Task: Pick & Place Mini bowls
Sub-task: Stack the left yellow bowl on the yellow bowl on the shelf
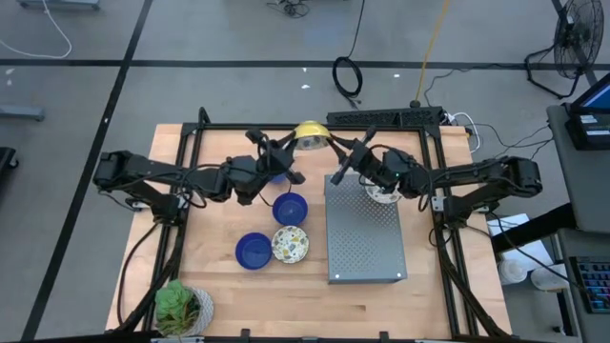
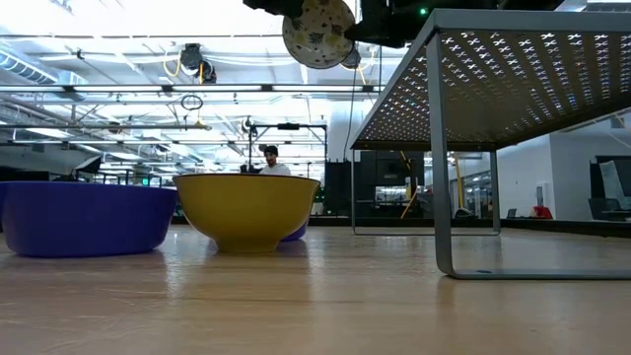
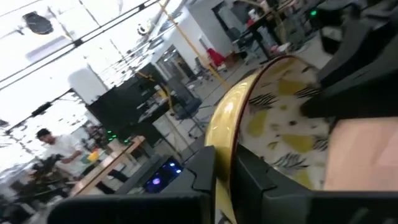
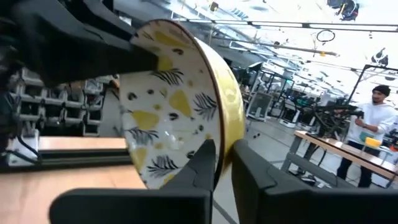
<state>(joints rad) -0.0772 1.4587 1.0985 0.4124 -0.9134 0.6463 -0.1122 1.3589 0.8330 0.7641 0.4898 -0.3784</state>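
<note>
- Showing a two-arm hold: the yellow patterned bowl (image 1: 310, 133) hangs in the air over the far middle of the table (image 1: 238, 305), tipped on edge, between the left gripper (image 1: 296, 144) and the right gripper (image 1: 335, 150).
- We see each wrist view place its own fingers on either side of the rim. The left gripper (image 3: 224, 180) is clamped on one part of the rim and the right gripper (image 4: 224, 165) on another.
- We judge the bowl (image 4: 168, 106) to be stiff, glazed and breakable. It looks light enough for a rim pinch, but slippery there. The rim is the only thin edge to grip, and a deep bite across the wall should hold better than a fingertip nip.
- The wrist views show most clearly the bowl's two faces: yellow outside, white with leaf prints inside.
- Only the high view shows the layout. Two blue bowls (image 1: 290, 207) (image 1: 253, 251) and a second patterned bowl (image 1: 290, 244) sit close together near the table's middle. The perforated metal stand (image 1: 365, 233) is to their right and a potted plant (image 1: 180, 309) is at the near left.
- Only the low view gives height. The held bowl (image 2: 317, 32) is well above the tabletop, and the resting patterned bowl (image 2: 246, 209) shows its yellow outside just right of a blue bowl (image 2: 84, 217).
</note>
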